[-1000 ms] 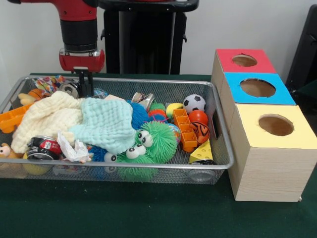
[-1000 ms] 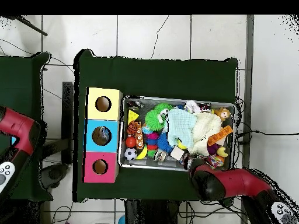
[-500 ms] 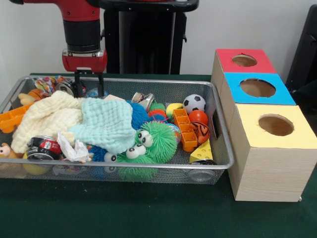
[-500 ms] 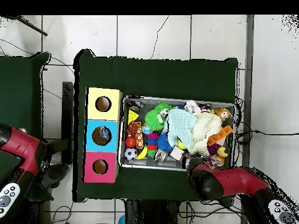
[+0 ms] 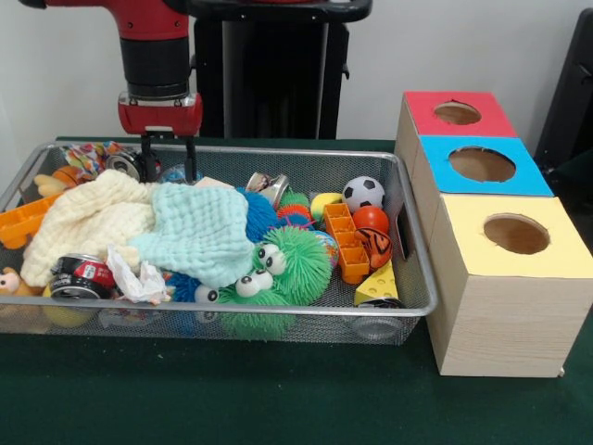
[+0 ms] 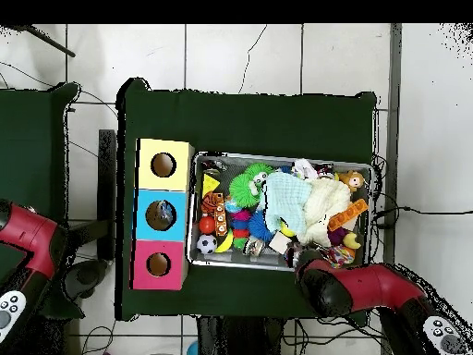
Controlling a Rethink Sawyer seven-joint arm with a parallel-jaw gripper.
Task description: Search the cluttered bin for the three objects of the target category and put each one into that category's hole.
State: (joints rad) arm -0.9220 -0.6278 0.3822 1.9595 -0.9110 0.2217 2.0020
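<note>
Covering the bench (image 5: pixel 278 408) with dark green cloth, bearing wire bin (image 5: pixel 412 250) and three-hole box (image 5: pixel 500 306) at 3 o'clock of it, close for short carries. Draped over the bin's 9 o'clock half: cream cloth (image 5: pixel 88 222) and mint cloth (image 5: pixel 199 232), likely hiding targets. Category unstated; balls, perhaps soccer ball (image 5: pixel 363 193), clustered at 2 o'clock. Poised at 11 o'clock, hand (image 5: pixel 168 167) spread, empty, tips low among clutter, seemingly to probe.

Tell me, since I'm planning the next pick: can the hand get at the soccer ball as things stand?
Probably yes. The soccer ball sits uncovered on top of the clutter in the bin, though the open hand hangs at the opposite end.
</note>
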